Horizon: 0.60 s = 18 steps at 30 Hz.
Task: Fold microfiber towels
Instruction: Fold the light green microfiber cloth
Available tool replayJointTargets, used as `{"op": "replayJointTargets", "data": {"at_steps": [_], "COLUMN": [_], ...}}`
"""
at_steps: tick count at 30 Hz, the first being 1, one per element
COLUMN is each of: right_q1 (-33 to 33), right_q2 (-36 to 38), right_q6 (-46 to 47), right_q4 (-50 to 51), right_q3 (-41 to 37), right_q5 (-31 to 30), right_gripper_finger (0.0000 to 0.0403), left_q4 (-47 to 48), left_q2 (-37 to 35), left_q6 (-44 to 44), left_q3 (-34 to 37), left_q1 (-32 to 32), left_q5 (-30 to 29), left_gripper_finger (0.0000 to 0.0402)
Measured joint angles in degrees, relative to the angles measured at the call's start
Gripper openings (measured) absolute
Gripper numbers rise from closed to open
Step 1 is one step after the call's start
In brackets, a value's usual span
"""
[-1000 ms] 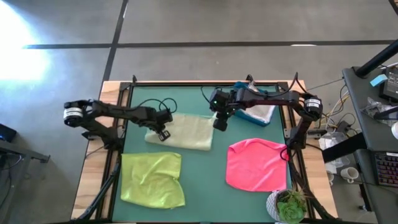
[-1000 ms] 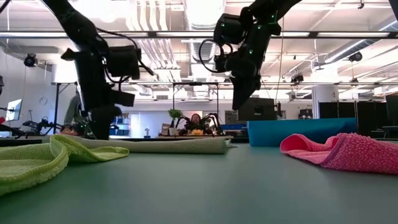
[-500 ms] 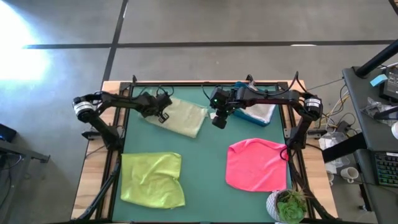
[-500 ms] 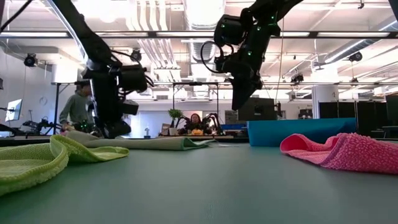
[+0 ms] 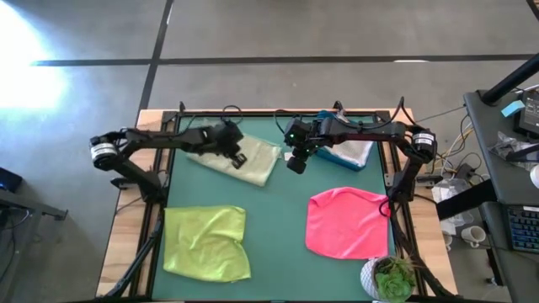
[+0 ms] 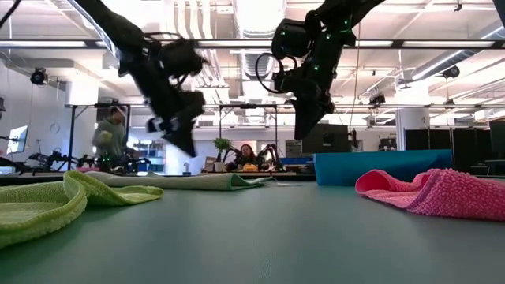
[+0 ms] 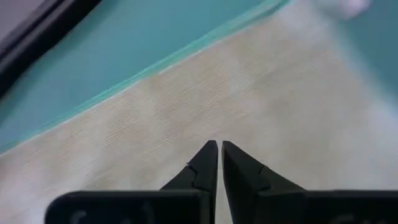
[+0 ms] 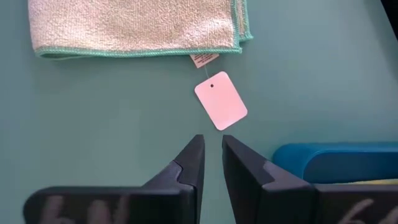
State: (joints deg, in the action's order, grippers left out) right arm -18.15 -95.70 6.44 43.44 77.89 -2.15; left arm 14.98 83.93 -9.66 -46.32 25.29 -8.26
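From where I'm sitting, my left hand [image 5: 238,156] is up off the tabletop [image 5: 278,219], hanging over the folded pale green towel [image 5: 253,160] at the far side, a bit left of centre. Its fingers [image 7: 208,163] are pressed together with nothing between them, and the wrist view just shows the towel's weave and teal edging below.

The right hand [image 5: 296,165] hovers just right of that towel, between it and the blue bin [image 5: 347,153] at the far right. Its fingers [image 8: 189,163] are only slightly parted and hold nothing. Straight below it there's a small pink tag [image 8: 221,100] lying on the mat, tied to the towel's corner by a thin string next to the white label.

Other cloths: the lime green towel [image 5: 206,242] is spread out rumpled at the near left, and the hot pink towel [image 5: 347,222] is spread at the near right. They're well apart from each other and from the folded one. A little potted plant [image 5: 392,278] sits at the near right corner. In the low view there's a person [image 6: 110,142] standing way back in the room
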Motion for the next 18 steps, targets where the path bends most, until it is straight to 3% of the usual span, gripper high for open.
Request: {"op": "replayJointTargets", "data": {"at_steps": [7,14,18], "right_q1": [0.0,0.0,0.0], "right_q2": [0.0,0.0,0.0], "right_q6": [-1.5,-2.0,-2.1], "right_q4": [-0.5,-0.5,-0.5], "right_q3": [0.0,0.0,0.0], "right_q5": [0.0,0.0,0.0], "right_gripper_finger": [0.0048,0.0048,0.0048], "left_q4": [-15.6,-15.6,-15.6], "left_q2": [3.1,9.6,12.8], "left_q6": [-4.0,-6.6,-6.6], "left_q3": [0.0,0.3,0.4], "left_q1": [-9.5,-14.0,-16.3], "left_q5": [0.2,-1.1,1.5], "left_gripper_finger": [0.0009,0.0008,0.0008]}}
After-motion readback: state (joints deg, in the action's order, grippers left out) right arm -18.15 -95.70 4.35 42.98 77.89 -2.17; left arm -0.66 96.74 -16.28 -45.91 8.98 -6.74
